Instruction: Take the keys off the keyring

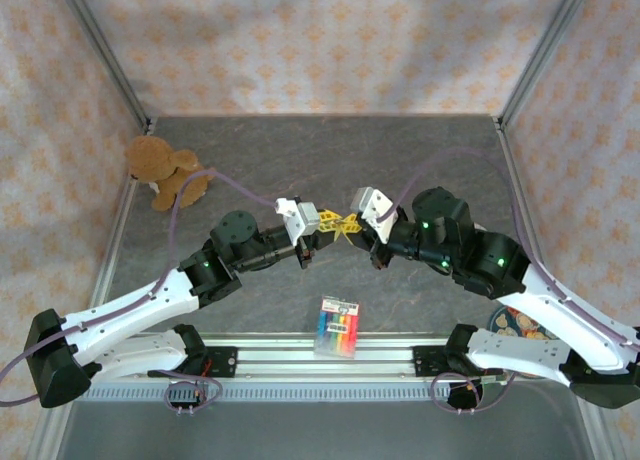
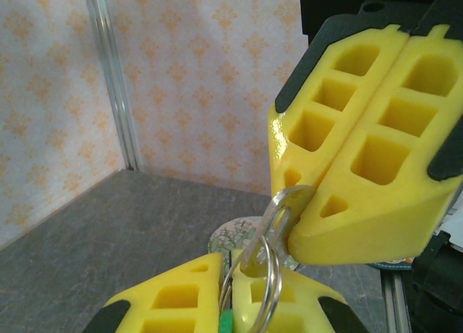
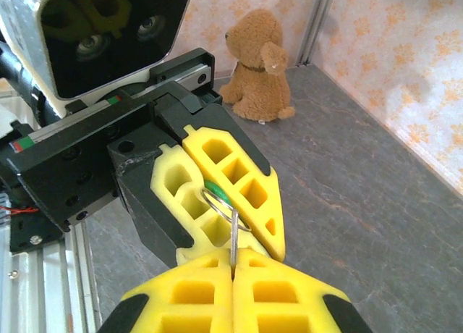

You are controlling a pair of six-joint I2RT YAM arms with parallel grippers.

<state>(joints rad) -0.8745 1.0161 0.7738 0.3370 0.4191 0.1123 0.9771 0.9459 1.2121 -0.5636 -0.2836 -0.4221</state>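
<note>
Fingertip to fingertip above mid-table [image 1: 420, 145]: we see the left gripper [image 2: 231, 266] closed on the green-headed key [image 3: 212, 190], the right gripper [image 3: 233, 271] clamped on the silvery key [image 3: 233, 235], and the keyring [image 2: 273, 275] linking them. Bare surface surrounds both; teddy bear [image 1: 165, 170] sits near the far-left corner, striped pack [image 1: 338, 327] at the near edge.

Enclosure, three-sided. Back wall [image 1: 320, 40], left wall [image 1: 45, 130] and right wall [image 1: 595, 100]: pale covering printed with small orange floral motifs, softly and evenly lit, with faint shadows on the back wall. Two aluminium posts, left post [image 1: 104, 50] and right post [image 1: 541, 50], one at each far corner of the bench. Bench top [image 1: 330, 155]: dark grey, mottled stone-look, matt. Near edge: slotted aluminium rail [image 1: 270, 360] running side to side.
</note>
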